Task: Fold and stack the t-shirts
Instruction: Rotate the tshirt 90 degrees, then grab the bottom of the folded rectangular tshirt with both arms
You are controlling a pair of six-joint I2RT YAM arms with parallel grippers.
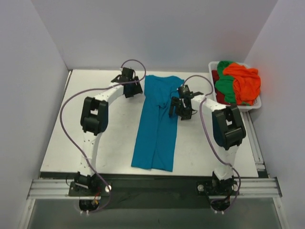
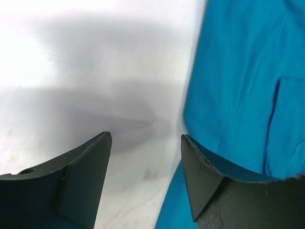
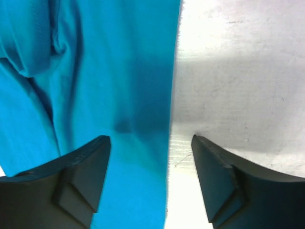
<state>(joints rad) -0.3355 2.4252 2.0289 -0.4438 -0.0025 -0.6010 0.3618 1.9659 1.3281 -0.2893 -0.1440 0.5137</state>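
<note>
Jaws gape, apparently empty, flanking teal t-shirt (image 1: 157, 125).

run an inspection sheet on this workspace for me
surface: white tabletop, faint scuffs
job's things: teal blue fabric t-shirt lies mid-table, folded into a long strip; bright orange t-shirt, green t-shirt and dark red t-shirt heaped in white plastic basket, far right
clutter: nothing seen
grippers: left gripper open beside the teal shirt's left edge; right gripper open, straddling its right edge
cables: purple cables loop off both arms
surroundings: plain white walls; metal rail at near edge
</note>
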